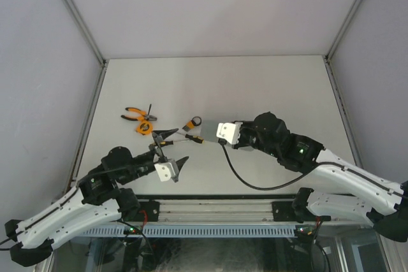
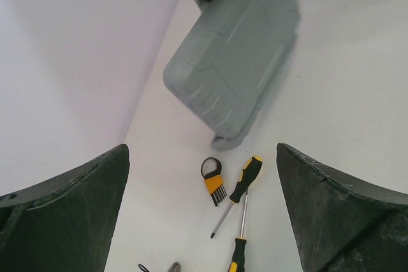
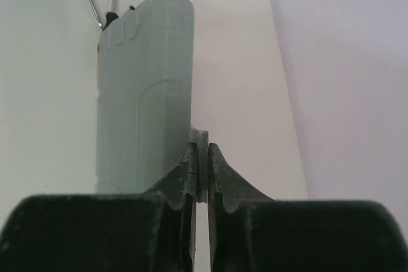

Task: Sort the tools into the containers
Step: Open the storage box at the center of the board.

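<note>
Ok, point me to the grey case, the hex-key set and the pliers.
grey case (image 2: 236, 49), left wrist view, on the middle of its closed shell.
hex-key set (image 2: 215, 185), left wrist view, on its orange body below the ring.
pliers (image 1: 138, 116), top external view, where the orange handles meet.

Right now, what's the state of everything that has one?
grey tool case: closed, one end clamped.
right gripper: shut on grey tool case.
left gripper: open, empty.
orange-handled pliers: loose on table.
tape measure: loose on table.
screwdrivers: loose on table.
hex-key set: loose on table.
</note>
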Tool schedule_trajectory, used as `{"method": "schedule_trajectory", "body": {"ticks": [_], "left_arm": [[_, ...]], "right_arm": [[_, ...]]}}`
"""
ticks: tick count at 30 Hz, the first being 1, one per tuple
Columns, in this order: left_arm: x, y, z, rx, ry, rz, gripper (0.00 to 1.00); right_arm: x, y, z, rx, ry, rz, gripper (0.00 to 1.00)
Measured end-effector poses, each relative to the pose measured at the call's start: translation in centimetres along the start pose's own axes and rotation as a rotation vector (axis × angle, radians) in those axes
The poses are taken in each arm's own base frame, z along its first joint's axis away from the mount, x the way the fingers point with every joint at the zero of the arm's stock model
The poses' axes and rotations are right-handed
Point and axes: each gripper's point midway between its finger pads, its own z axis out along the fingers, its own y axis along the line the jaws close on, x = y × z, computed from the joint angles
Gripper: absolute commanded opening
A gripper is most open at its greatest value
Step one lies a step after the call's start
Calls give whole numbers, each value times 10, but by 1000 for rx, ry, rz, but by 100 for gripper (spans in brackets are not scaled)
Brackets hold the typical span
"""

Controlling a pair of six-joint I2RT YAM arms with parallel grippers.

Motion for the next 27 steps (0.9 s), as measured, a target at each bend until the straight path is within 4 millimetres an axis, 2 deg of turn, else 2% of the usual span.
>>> {"method": "schedule_trajectory", "body": {"ticks": [5,11,16,21,24,27], "left_arm": [[5,10,-9,-99,32,-162,100],[18,33,-28,-323,79,-445,100],[35,32,-30,-423,142,-669,100],[49,21,-17,-448,264,-866,100],[53,14,-9,-450,304,-946,100],[59,4,-5,-437,340,-1001,100]], "right_arm": [[29,-9,3,21,78,22,0],[55,-18,10,35,159,41,0],[80,-17,15,25,255,35,0],[84,8,19,-56,292,48,4],[82,35,23,-119,293,67,6],[85,70,25,-197,317,84,10]]}}
